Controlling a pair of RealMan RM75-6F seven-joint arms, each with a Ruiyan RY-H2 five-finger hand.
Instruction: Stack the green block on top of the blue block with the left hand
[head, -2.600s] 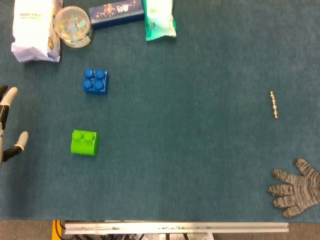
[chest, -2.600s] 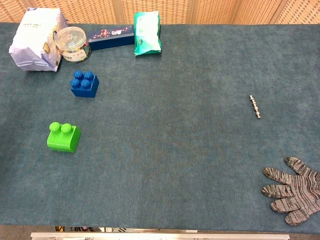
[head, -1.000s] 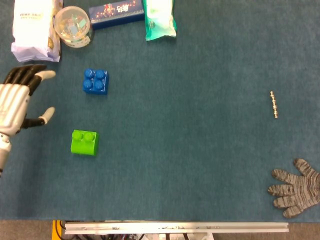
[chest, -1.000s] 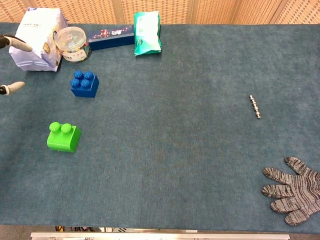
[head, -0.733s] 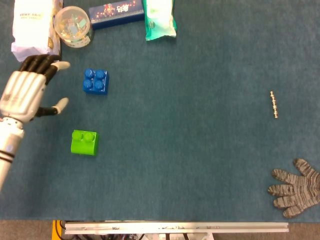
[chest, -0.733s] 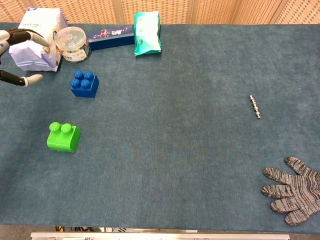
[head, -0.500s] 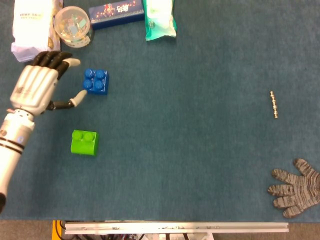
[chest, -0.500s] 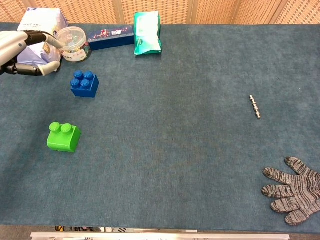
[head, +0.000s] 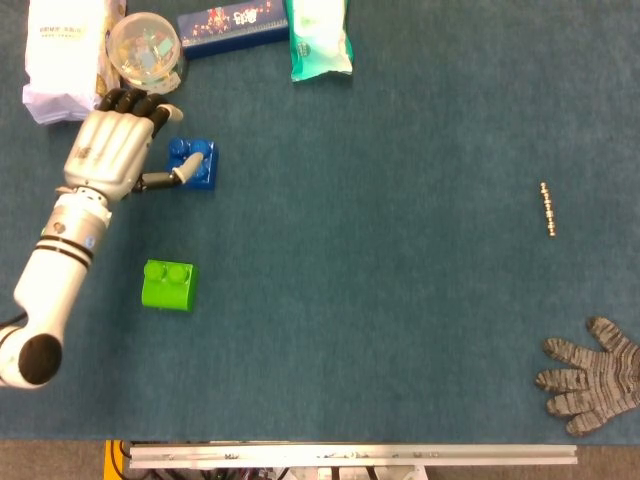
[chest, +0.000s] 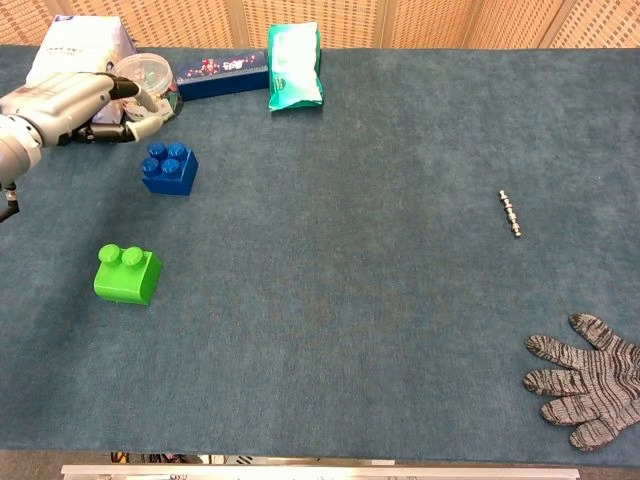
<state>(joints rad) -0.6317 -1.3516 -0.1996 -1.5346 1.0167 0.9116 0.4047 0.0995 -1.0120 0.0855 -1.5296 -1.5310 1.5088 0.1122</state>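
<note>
The blue four-stud block (head: 205, 162) (chest: 169, 168) lies at the back left of the teal cloth. The green two-stud block (head: 168, 285) (chest: 127, 273) lies nearer to me, apart from it and untouched. My left hand (head: 112, 150) (chest: 72, 106) hovers at the blue block's left side, fingers spread and empty. In the head view its thumb overlaps the blue block's left edge; the chest view shows the hand raised above and behind the block. My right hand is out of both views.
Along the back edge stand a white bag (head: 62, 60), a clear jar (head: 145, 48) (chest: 150, 75), a dark blue box (head: 232, 27) and a green-white packet (head: 320, 38) (chest: 295, 65). A small metal chain (head: 547, 208) and a grey knitted glove (head: 590, 375) (chest: 585, 380) lie at the right.
My left hand has come in from the left edge and moved right and toward the back, reaching the blue block. Neither block has moved.
</note>
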